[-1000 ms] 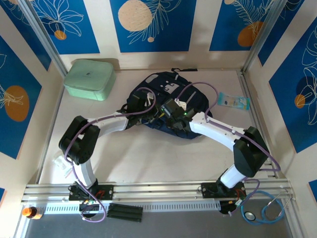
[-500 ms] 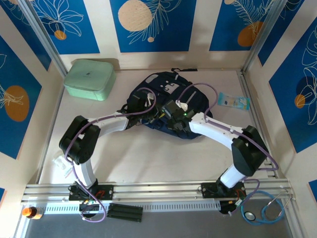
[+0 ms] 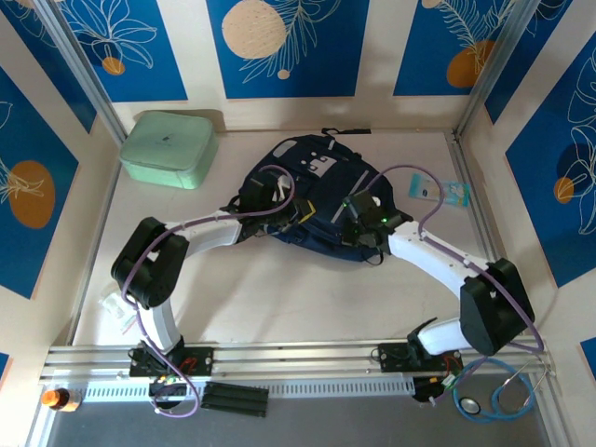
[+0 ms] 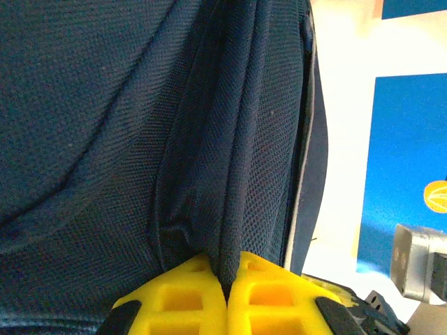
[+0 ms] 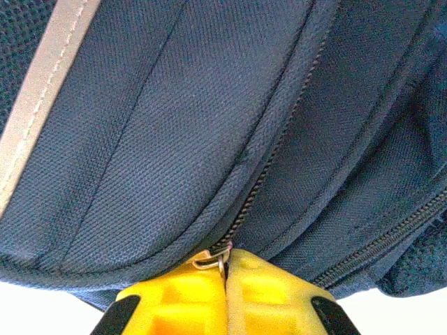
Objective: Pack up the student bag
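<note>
The student bag [image 3: 312,177], navy with a grey stripe and white patches, lies at the back middle of the table. My left gripper [image 3: 294,212] sits at its near left side. In the left wrist view the yellow fingers [image 4: 181,300] are shut on a fold of the bag's dark mesh fabric [image 4: 234,209]. My right gripper [image 3: 359,212] rests on the bag's near right side. Its yellow fingers [image 5: 272,293] are shut on the metal zipper pull [image 5: 209,262], and the zipper [image 5: 279,139] runs up and away across the navy fabric.
A mint-green case [image 3: 169,147] stands at the back left. A packet of wipes [image 3: 443,192] lies to the right of the bag. A stethoscope [image 3: 498,396] and an orange bottle [image 3: 58,399] lie off the table's near edge. Bare table stretches in front of the bag.
My right arm has swung to the right along the bag and its fingers have closed on the zipper pull. The left arm has stayed put, still pinching the fabric.
</note>
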`<state>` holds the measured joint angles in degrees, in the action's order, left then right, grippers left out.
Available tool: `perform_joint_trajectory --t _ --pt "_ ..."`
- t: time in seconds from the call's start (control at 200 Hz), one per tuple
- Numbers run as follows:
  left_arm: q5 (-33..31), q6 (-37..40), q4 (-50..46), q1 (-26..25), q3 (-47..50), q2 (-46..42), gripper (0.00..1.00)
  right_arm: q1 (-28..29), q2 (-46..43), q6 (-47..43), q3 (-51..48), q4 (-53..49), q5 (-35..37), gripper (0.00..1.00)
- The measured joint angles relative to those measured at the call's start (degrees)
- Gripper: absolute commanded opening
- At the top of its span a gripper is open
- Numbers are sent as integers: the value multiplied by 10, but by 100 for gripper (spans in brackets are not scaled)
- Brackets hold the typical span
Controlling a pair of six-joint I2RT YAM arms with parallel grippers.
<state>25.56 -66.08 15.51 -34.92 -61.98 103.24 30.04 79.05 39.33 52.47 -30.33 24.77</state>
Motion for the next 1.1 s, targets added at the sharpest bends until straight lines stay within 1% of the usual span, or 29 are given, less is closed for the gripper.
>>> perform_joint_trajectory --t 0.15,0.165,0.29,0.435,0.485,0.635,0.74,0.935,1.1 --pt "8 15 -7 7 0 0 0 -20 -5 -43 0 6 -33 0" --pt "9 17 -10 8 0 0 1 -20 -4 -48 0 7 -37 0" --pt "10 37 -27 22 0 -3 20 -18 10 -96 16 7 -73 0" --pt "-7 62 -56 52 22 -45 44 19 43 -156 59 5 -100 0" --pt "-19 65 -65 62 36 -70 48 36 56 -172 77 7 -112 0" --pt "-42 64 -77 83 92 -146 50 88 112 -199 131 30 -165 0" --pt "-54 56 -86 91 130 -180 51 116 153 -205 165 47 -194 0" --pt "-114 38 -141 103 170 -243 51 146 203 -208 210 66 -229 0" --pt "-127 27 -148 111 174 -258 39 159 224 -207 230 73 -249 0"
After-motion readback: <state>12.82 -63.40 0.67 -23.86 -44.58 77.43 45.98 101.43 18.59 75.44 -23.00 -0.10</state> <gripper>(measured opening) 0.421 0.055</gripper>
